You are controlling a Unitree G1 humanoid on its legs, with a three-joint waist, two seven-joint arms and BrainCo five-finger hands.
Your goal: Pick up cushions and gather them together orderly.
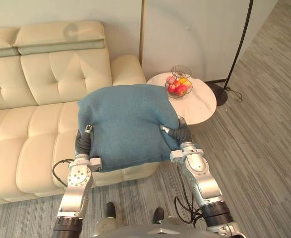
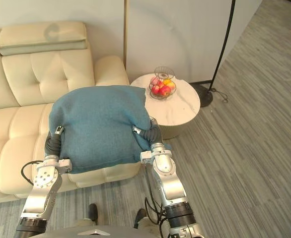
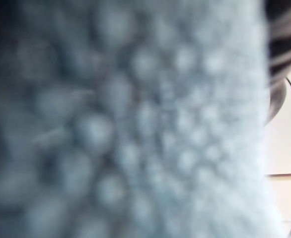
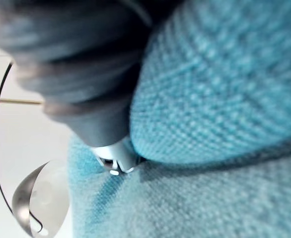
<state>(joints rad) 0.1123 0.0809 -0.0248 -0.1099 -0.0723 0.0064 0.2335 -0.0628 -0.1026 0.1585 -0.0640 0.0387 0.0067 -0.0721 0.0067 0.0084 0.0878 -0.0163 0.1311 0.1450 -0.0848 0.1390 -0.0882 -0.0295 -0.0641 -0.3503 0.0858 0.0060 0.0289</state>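
We hold the blue cushion (image 1: pixel 128 126) up between our left hand (image 1: pixel 82 142) and right hand (image 1: pixel 180 133), one at each side, above the near right end of the cream sofa (image 1: pixel 26 144). Both grips can be seen at the cushion's sides, and both hands are clenched on it. A round table (image 1: pixel 202 106) bearing a fruit basket (image 1: pixel 179 85) stands just right of the sofa.

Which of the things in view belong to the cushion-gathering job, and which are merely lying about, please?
Job: blue cushion, held between left hand and right hand.
Lying about: cream sofa, round table, fruit basket, floor lamp.
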